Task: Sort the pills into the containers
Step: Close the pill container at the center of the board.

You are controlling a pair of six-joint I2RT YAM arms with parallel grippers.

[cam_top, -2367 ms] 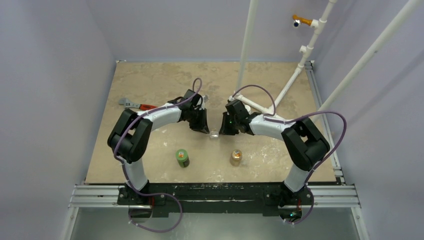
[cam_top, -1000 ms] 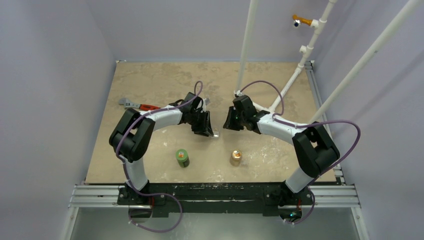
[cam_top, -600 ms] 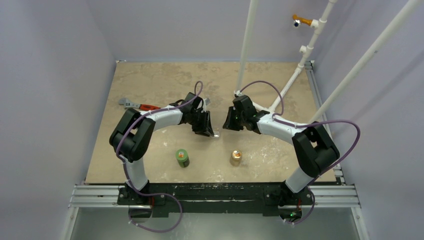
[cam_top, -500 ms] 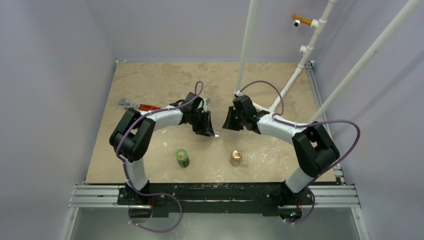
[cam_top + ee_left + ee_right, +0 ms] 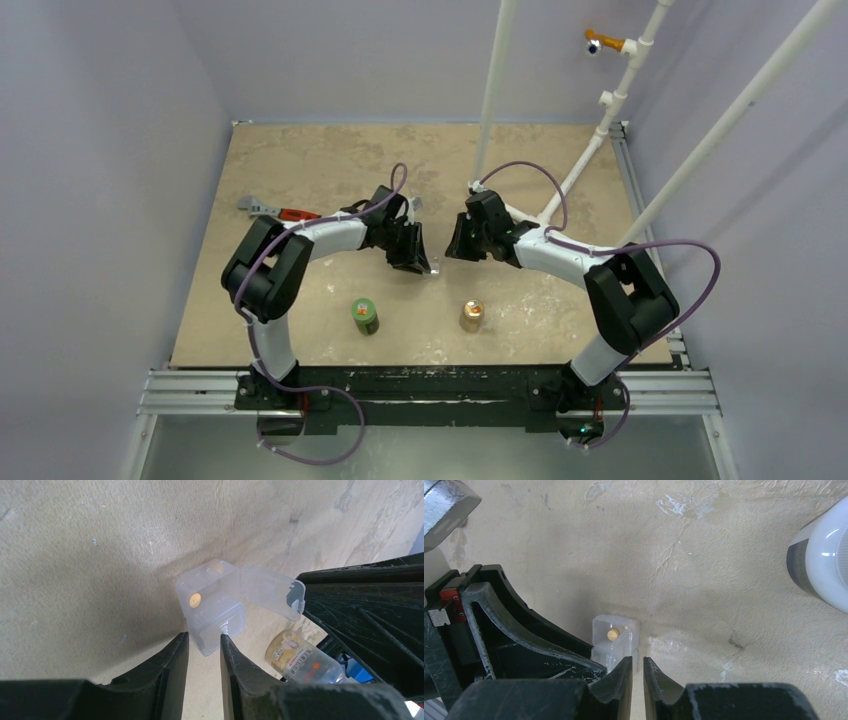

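Centre of worktop (image 5: 300, 160): clear case (image 5: 212, 605), lid (image 5: 270, 592) open, one pill (image 5: 195, 599) inside. Risk: case looks light; a nudge from either fingertip could tip it and spill the pill. Left hand (image 5: 204, 636) narrowly parted at the case's near corner; pinching or not, cannot tell. Right hand (image 5: 637, 660) almost pressed together, nothing seen held.

One camera looks down from behind; both wrist cameras (close, floorward) share the clear case (image 5: 212, 607)
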